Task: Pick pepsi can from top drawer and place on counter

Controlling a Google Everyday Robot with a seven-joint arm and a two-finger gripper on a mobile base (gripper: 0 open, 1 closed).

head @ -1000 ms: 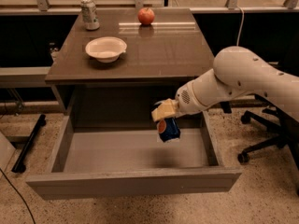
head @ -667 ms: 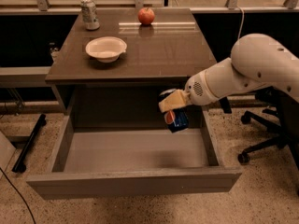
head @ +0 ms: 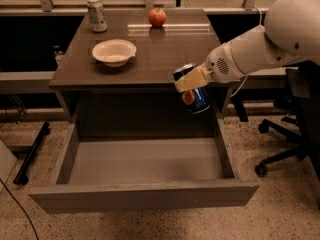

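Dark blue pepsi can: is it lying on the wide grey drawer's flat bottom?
No, the claw holds the pepsi can tilted in the air at the front edge of the glossy grey-brown counter.

My white arm (head: 280,34) reaches from the upper right, its bulky rounded link sloping down and to the left into the wrist (head: 222,66). My gripper (head: 191,80) points left, level with the front edge of the worktop (head: 150,49) and above the right rear of the open top drawer (head: 145,161). My pale yellow jaws are clamped across the pepsi can (head: 196,98), which hangs tilted in mid-air.
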